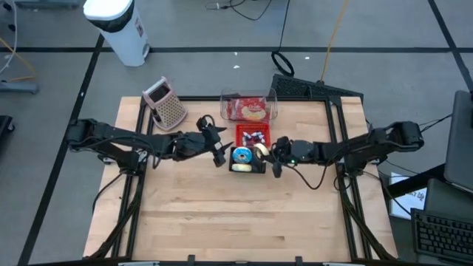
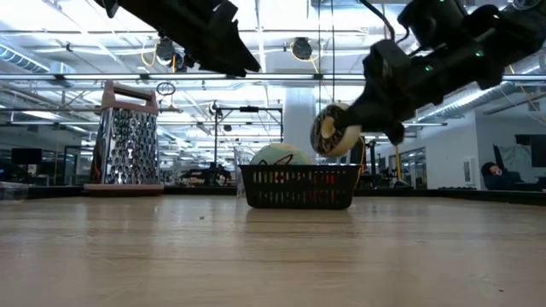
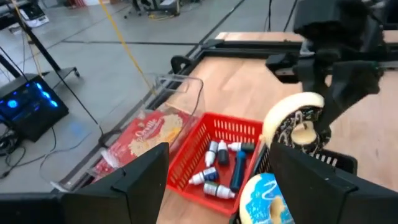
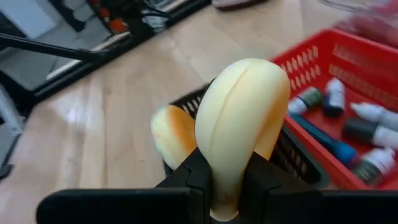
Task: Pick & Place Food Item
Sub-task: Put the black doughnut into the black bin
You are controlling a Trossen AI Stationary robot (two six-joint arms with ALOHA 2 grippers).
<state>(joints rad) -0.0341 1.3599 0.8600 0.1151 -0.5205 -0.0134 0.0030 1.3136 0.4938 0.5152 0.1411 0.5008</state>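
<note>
The right gripper [image 2: 341, 136], clenching a bagel [image 4: 239, 130], is hovering right of the black basket [image 2: 299, 188] at frame center, probably for dropping; the left gripper [image 1: 216, 144] is waiting, released.

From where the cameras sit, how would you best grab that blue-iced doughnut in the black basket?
Judging by its pose, come from above. The blue doughnut lies flat inside the black basket, whose walls block its sides. Pinch one arc of the ring, one finger in the hole, one outside.
</note>
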